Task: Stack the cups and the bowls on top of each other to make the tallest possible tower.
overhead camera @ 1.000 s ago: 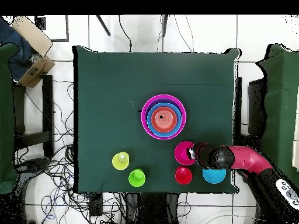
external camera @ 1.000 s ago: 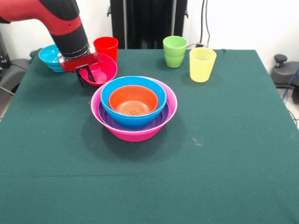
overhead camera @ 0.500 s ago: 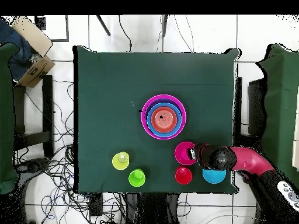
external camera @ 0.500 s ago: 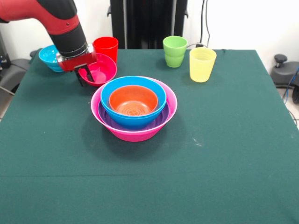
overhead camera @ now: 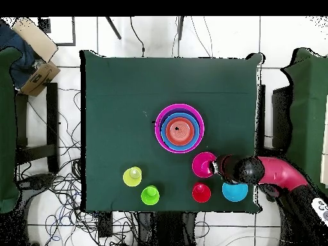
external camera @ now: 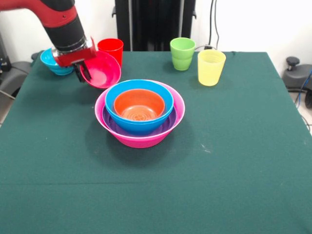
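Observation:
My gripper (external camera: 82, 71) (overhead camera: 218, 166) is shut on the left rim of the magenta-red bowl (external camera: 102, 69) (overhead camera: 204, 164), which hangs tilted just above the cloth. To its right stands the tower (external camera: 140, 113) (overhead camera: 180, 128): a pink bowl (external camera: 141, 138) outermost, a purple one, a blue one (external camera: 139, 125) and an orange one (external camera: 139, 104) innermost. A cyan bowl (external camera: 50, 60) (overhead camera: 234, 191) sits behind my arm. The red cup (external camera: 111, 49) (overhead camera: 201, 193), green cup (external camera: 182, 53) (overhead camera: 150, 195) and yellow cup (external camera: 211, 67) (overhead camera: 132, 176) stand upright along the far side.
A dark green cloth covers the table (external camera: 229, 161) (overhead camera: 115, 109). In the overhead view, cardboard boxes (overhead camera: 35, 54) lie off the table at the upper left, with cables on the floor around.
The gripper has risen with the magenta-red bowl, lifting it off the cloth and tipping it. Everything else stands as before.

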`<state>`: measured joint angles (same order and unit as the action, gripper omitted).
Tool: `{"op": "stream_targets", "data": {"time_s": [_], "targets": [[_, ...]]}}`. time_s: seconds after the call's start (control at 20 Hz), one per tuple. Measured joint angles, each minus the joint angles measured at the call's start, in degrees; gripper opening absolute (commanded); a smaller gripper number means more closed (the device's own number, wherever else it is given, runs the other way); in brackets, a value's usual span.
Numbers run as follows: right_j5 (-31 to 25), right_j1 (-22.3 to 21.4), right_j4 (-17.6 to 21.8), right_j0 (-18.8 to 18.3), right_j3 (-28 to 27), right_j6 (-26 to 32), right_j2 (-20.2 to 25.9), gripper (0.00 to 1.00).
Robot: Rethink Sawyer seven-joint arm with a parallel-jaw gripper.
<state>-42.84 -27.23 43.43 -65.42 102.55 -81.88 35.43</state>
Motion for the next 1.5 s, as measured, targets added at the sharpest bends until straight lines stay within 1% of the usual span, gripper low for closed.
{"op": "stream_targets", "data": {"time_s": [0.1, 0.15, 0.25, 0.3, 0.35, 0.55, 0.65, 0.95, 1.1, 1.35, 1.5], "targets": [[-2.3, -1.3, -1.1, 0.9, -0.2, 0.0, 0.0, 0.0], [-7.1, -3.3, -3.0, 2.6, -1.0, 0.0, 0.0, 0.0], [-9.1, -4.1, -3.7, 3.3, -1.5, 0.0, 0.0, 0.0], [-11.8, -4.9, -4.5, 4.3, -2.2, 0.0, 0.1, 0.0], [-15.9, -6.1, -5.5, 5.8, -3.5, 0.0, 0.2, 0.0], [-23.9, -8.0, -7.1, 9.1, -7.0, 0.0, 0.6, 0.0], [-26.1, -8.7, -7.5, 10.4, -8.4, 0.0, 0.8, 0.0], [-27.0, -9.7, -7.7, 12.8, -10.7, 0.0, 1.0, 0.0], [-26.6, -9.7, -7.7, 13.0, -10.6, 0.0, 1.0, 0.0], [-22.9, -9.6, -7.6, 13.0, -9.9, 0.0, 1.0, 0.0], [-19.2, -9.6, -7.6, 13.2, -9.0, 0.0, 1.0, 0.0]]}}
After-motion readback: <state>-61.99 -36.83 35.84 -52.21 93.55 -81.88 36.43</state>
